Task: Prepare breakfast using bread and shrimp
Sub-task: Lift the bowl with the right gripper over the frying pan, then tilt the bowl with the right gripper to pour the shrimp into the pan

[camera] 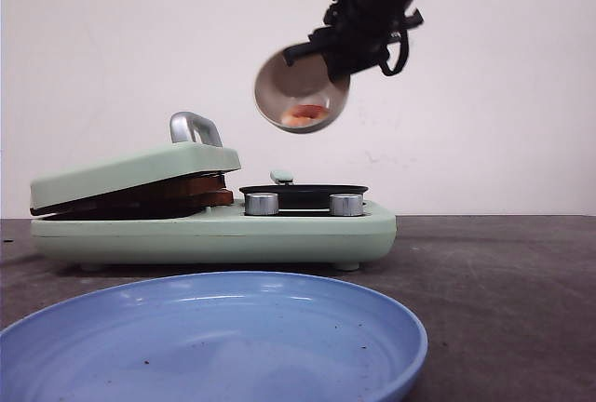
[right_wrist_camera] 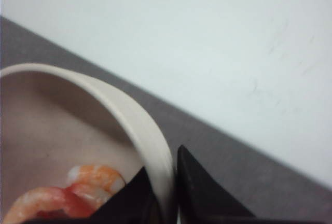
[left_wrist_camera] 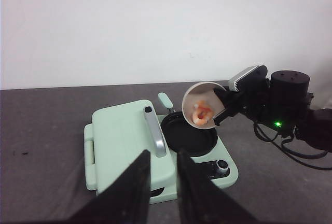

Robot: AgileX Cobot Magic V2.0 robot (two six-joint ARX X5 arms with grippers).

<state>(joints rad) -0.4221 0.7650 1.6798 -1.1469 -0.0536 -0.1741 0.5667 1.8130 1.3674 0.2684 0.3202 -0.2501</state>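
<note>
Small cream bowl [camera: 300,93] tipped steeply above the mint-green breakfast maker [camera: 214,225], pinched by its rim in the right claw [right_wrist_camera: 165,195]. Shrimp [camera: 305,113] resting low inside the tilted bowl, directly over the maker's black round pan [camera: 303,191], probably so as to slide out into it. Bread [camera: 177,195] pressed under the maker's hinged lid [camera: 130,171], brown crust edges showing, beside the pan. Left claw [left_wrist_camera: 163,182] hovering near the maker, narrowly parted, holding nothing. Two metal knobs [camera: 262,204] on the maker's front edge. Blue plate [camera: 214,346] on the dark table [camera: 503,281], nearer than the maker. Nothing between bowl and pan.
</note>
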